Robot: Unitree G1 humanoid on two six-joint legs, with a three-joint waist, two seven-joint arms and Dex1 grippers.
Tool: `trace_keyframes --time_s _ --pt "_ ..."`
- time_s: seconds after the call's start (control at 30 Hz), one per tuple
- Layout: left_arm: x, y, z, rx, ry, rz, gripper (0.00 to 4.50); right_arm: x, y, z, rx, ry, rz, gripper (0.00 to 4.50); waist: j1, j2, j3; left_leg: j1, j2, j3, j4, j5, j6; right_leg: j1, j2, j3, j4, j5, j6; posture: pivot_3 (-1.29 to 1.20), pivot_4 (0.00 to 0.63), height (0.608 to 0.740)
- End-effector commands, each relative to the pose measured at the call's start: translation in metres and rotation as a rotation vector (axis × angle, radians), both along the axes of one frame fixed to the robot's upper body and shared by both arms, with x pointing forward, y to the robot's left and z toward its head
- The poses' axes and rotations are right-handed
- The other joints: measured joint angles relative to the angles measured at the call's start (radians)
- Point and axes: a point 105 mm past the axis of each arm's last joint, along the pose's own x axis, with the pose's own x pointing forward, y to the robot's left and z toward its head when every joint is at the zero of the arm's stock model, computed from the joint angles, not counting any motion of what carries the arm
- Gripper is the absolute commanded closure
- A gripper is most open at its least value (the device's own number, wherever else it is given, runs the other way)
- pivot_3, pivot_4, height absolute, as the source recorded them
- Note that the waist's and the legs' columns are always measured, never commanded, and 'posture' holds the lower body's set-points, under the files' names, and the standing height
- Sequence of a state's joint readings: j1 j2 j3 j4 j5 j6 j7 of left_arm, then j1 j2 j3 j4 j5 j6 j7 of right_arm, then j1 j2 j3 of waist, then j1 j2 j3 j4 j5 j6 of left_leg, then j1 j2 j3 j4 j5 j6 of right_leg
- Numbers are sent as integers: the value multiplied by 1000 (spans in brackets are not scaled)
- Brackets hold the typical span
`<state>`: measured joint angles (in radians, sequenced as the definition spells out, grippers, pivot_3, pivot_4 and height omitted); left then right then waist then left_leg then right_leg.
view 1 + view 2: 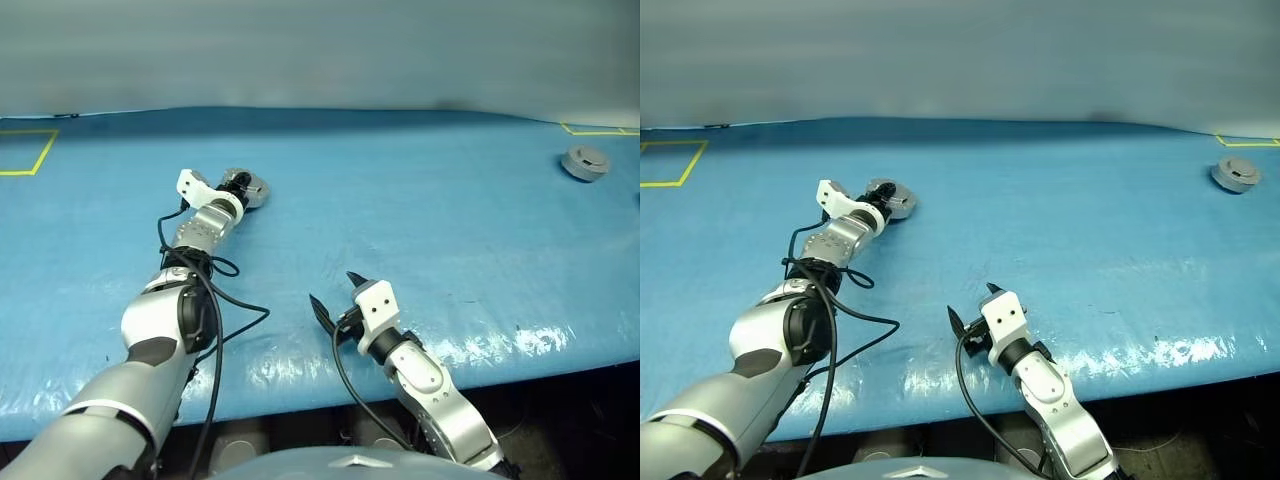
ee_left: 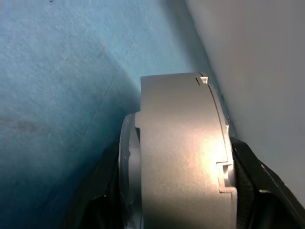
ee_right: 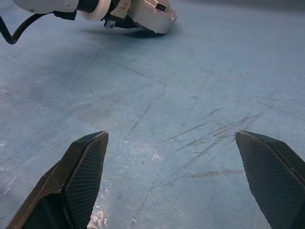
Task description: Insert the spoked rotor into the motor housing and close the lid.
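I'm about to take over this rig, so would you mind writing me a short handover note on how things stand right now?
Left gripper: closed on the motor housing, holding it by its sides left of centre on the blue table.
Right gripper: open, holding nothing, low over the near part of the table.
The housing looks closed, its lid down; whether the rotor is inside cannot be seen.
A separate grey puck sits at the far right.
Left to do: confirm the rotor is in and the lid fully shut, then release the housing.
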<state>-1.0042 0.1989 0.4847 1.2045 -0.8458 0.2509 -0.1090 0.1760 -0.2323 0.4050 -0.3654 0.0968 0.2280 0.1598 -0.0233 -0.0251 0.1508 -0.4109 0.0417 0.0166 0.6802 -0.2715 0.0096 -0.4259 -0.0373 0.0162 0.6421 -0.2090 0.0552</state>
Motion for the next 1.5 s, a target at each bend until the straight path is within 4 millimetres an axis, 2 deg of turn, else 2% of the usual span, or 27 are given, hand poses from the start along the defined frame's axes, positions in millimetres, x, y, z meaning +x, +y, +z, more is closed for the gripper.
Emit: trace_keyframes --time_s 0.03,0.07,0.1,0.17,0.23,0.33,0.4,0.53,0.67,0.77,0.83,0.93,1.03,1.13,1.27,1.5 --pt "-6 8 -15 34 75 -9 2147 1 0 9 17 -25 1 0 -1 0 0 0 0 0 0 0 0 0 0 0 1 0 0 0 150 740" --pt "-10 11 -21 44 95 -19 1435 2 0 8 20 -22 1 0 -2 0 0 1 0 0 0 0 -1 0 0 0 1 0 0 0 150 740" --pt "-13 15 -27 52 115 -20 1237 1 1 8 22 -20 4 0 -3 1 -1 1 0 0 0 1 -1 1 0 0 1 0 0 0 150 740" --pt "-21 27 -39 63 156 -9 545 2 2 7 25 -13 12 0 -6 1 -1 5 0 0 0 1 -1 4 0 1 2 0 0 0 150 740" --pt "-31 43 -50 65 200 19 36 2 5 7 34 -1 26 0 -15 2 -3 17 1 1 -1 0 -1 15 0 1 1 -1 -1 0 150 740" --pt "-47 66 -61 25 229 69 36 2 9 7 43 6 48 0 -33 2 -3 26 3 4 -3 0 -1 20 0 2 2 -6 -2 0 150 740" --pt "-59 75 -64 5 233 71 36 2 12 7 55 16 62 0 -43 2 -4 36 4 4 -6 0 -1 26 0 5 2 -6 -4 0 150 740" --pt "-95 74 -66 86 223 -63 36 2 15 6 81 43 93 0 -49 2 -8 53 3 7 -18 1 -2 35 1 9 2 -8 -7 0 150 740" --pt "-136 71 -57 268 141 -208 36 2 13 4 84 59 98 0 -43 3 -15 53 3 6 -24 1 -6 31 2 11 3 -8 -7 0 150 740" --pt "-160 68 -44 467 37 -271 36 2 12 4 93 62 92 0 -37 3 -16 51 3 7 -27 1 -8 28 2 12 2 -12 -13 0 150 740" --pt "-171 63 -37 666 -29 -329 36 1 13 5 91 61 104 0 -29 3 -16 49 3 7 -28 0 -8 26 2 12 2 -13 -15 0 150 740" --pt "-180 56 -27 972 -154 -354 36 0 15 6 78 48 125 0 -13 3 -15 46 3 7 -28 0 -8 22 2 12 1 -15 -14 0 150 740" --pt "-188 42 -18 1118 -288 -353 36 0 12 7 71 38 116 0 1 2 -15 37 3 9 -28 1 -8 13 1 13 1 -14 -15 0 150 740" --pt "-199 26 -22 1237 -371 -408 36 2 5 7 55 24 96 0 12 2 -15 32 3 8 -27 0 -8 10 1 12 0 -12 -19 0 150 740" --pt "-209 12 -25 1162 -445 -451 36 -3 -1 5 40 20 119 0 12 1 -14 31 3 9 -27 -1 -6 10 0 11 -1 -12 -18 0 150 740" --pt "-203 18 -26 1163 -448 -407 36 -4 -3 4 29 20 129 0 11 0 -13 30 4 9 -25 -1 -5 10 2 8 0 -16 -13 0 150 740"
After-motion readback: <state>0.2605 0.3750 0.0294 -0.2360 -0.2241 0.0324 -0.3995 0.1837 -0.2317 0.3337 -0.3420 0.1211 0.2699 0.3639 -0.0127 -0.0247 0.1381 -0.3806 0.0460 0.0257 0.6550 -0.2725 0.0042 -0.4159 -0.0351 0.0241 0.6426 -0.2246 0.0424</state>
